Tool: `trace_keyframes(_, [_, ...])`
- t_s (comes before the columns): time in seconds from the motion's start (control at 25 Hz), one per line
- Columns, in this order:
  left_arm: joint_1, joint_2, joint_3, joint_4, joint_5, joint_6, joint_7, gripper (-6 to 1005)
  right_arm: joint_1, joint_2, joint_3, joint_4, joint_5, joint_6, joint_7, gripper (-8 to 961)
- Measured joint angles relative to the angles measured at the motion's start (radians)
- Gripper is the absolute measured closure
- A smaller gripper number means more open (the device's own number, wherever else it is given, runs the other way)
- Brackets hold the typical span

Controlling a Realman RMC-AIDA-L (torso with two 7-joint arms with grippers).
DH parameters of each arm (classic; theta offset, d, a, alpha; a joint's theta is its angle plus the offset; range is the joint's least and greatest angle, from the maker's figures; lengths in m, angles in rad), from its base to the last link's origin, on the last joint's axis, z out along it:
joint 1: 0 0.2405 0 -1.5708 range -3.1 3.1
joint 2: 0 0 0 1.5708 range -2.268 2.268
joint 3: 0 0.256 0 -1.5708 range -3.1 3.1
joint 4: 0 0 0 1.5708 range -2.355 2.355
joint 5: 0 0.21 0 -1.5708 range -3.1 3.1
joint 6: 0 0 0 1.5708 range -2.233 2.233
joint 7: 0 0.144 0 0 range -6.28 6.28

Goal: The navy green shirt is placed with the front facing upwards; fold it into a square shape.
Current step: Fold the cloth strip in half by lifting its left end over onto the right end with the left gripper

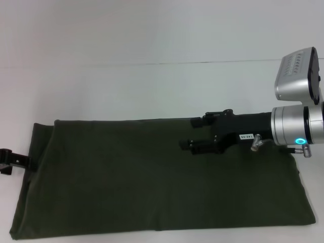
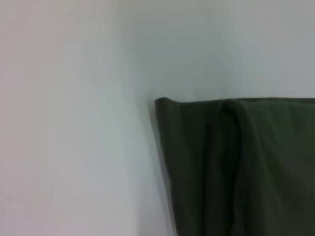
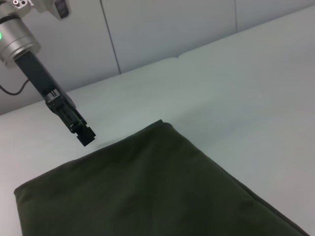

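The navy green shirt [image 1: 152, 177] lies flat on the white table as a long folded rectangle. Only plain green cloth shows; the chest print and collar are hidden. My right gripper [image 1: 188, 133] hovers over the shirt's far middle part, pointing left, its fingers [image 1: 197, 122] apart and empty. My left gripper [image 1: 10, 161] is at the shirt's left end, just off the cloth; it also shows in the right wrist view [image 3: 83, 135], low over the table beside the shirt's edge [image 3: 98, 152]. The left wrist view shows one folded corner of the shirt [image 2: 236, 167].
The white table [image 1: 152, 86] stretches beyond the shirt on the far side and to the left. A wall panel [image 3: 147, 29] rises behind the table's far edge.
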Motion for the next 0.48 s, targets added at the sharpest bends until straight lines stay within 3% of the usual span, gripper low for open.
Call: trace_keyframes(0.48, [0.002,-0.001,0.009,-0.039,-0.001,-0.009,0.012,166,0.002,0.000,-0.029,0.000,0.002,0.003,0.032,157])
